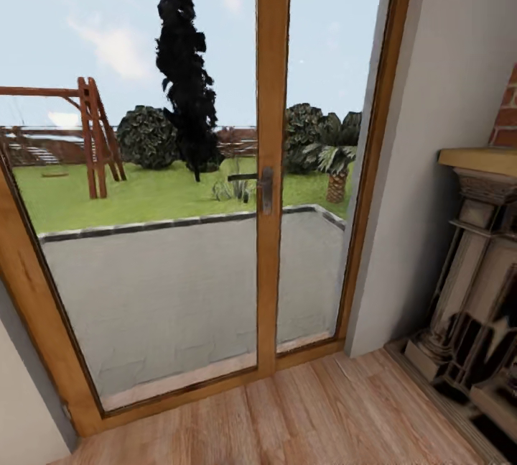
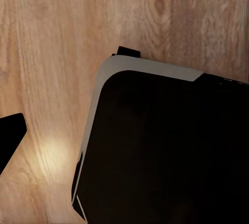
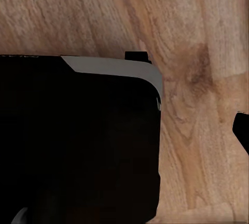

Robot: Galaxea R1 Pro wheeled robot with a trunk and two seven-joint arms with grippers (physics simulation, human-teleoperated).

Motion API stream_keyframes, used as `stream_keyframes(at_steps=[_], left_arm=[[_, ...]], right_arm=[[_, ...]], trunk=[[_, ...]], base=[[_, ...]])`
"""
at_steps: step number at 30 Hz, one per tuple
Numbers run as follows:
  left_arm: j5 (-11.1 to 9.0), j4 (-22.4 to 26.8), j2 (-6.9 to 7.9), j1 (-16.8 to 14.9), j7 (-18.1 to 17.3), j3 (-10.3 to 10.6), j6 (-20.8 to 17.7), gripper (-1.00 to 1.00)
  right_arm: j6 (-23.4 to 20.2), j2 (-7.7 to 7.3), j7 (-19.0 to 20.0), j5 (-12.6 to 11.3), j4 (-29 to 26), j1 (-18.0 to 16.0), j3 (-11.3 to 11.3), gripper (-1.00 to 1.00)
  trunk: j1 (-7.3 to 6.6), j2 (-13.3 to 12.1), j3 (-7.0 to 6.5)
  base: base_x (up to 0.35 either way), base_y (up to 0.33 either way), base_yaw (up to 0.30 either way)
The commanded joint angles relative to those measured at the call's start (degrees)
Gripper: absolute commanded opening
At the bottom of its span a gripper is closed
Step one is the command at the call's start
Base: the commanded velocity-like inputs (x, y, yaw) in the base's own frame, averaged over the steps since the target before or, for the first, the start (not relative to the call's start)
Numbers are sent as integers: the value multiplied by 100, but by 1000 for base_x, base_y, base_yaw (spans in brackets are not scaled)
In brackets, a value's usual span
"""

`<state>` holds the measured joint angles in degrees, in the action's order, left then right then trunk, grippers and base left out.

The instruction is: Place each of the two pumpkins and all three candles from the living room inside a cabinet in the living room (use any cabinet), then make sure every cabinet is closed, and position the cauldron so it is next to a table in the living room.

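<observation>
Head view: glass patio door (image 1: 179,235) with an orange-brown wooden frame (image 1: 273,163) and a dark handle (image 1: 266,188) stood straight ahead of me. Beyond the glass lay a grey terrace, a lawn, a wooden swing frame (image 1: 92,136) and a tall dark tree (image 1: 185,77).
Head view, right side: part of the ornate stone fireplace (image 1: 477,292) stood against the pale wall, on the wood floor (image 1: 287,415), with a strip of red brick above it.
Left wrist view: I looked down at plank flooring (image 2: 52,52) and a dark, grey-edged corner of my own base (image 2: 166,146). A black tip (image 2: 10,133) at the edge may have been one finger; whether my left jaws were apart or together I cannot tell.
Right wrist view: much the same, floorboards (image 3: 197,52) beside the black base corner (image 3: 78,141), and a sliver of black (image 3: 243,128) at the edge. I cannot tell how my right jaws stood.
Task things: no pumpkin, candle, cabinet, cauldron or coffee table was in sight, so their places cannot be given from here.
Step in hand: by my judgement, travelling and searching the living room, with nothing carried that I could see.
Next move: probably turning the base away from the door to bring the room's furniture into view.
</observation>
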<state>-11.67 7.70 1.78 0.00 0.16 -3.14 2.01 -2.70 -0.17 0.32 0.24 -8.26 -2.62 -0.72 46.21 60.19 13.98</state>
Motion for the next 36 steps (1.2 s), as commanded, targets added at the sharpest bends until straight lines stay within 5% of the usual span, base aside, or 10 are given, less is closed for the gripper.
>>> stream_keyframes(at_steps=[1,16,36], left_arm=[[-11,3,-2,0,2,-27,10,100],[-11,3,-2,0,2,-27,10,100],[-11,3,-2,0,2,-27,27,100]], right_arm=[[-28,-1,3,3,-9,-2,-7,100],[-20,-1,3,3,-9,-2,-7,100],[-20,-1,3,3,-9,-2,-7,100]], trunk=[[-22,-37,-17],[-352,-639,-380],[-352,-639,-490]], base=[[0,0,-267],[0,0,-244],[-34,0,-203]])
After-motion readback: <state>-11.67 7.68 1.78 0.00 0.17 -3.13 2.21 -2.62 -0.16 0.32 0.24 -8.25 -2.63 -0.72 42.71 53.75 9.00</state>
